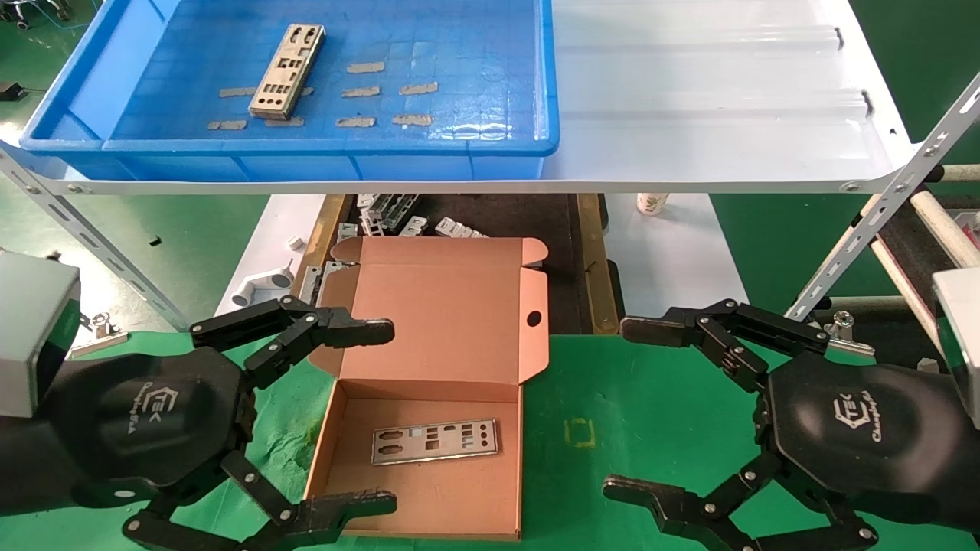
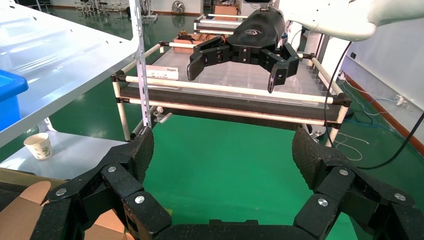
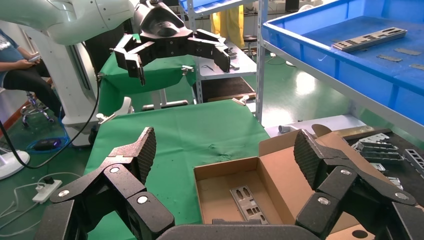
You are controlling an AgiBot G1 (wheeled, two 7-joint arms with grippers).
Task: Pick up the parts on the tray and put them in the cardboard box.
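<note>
A silver punched metal part (image 1: 287, 70) lies in the blue tray (image 1: 321, 145) on the white shelf, toward its left side. Another part (image 1: 435, 441) lies flat on the floor of the open cardboard box (image 1: 452, 306) on the green table; the right wrist view shows that part (image 3: 249, 203) inside the box (image 3: 225, 172) too. My left gripper (image 1: 371, 417) hangs open at the box's left side, fingers spanning its left wall, empty. My right gripper (image 1: 628, 409) is open and empty over the green cloth to the right of the box.
Small grey tape scraps (image 1: 383, 92) dot the tray floor. Chunky metal brackets (image 1: 398, 214) lie on a dark surface behind the box, under the white shelf (image 1: 689, 99). A paper cup (image 1: 651, 203) stands there. Slanted shelf struts (image 1: 880, 207) flank both sides.
</note>
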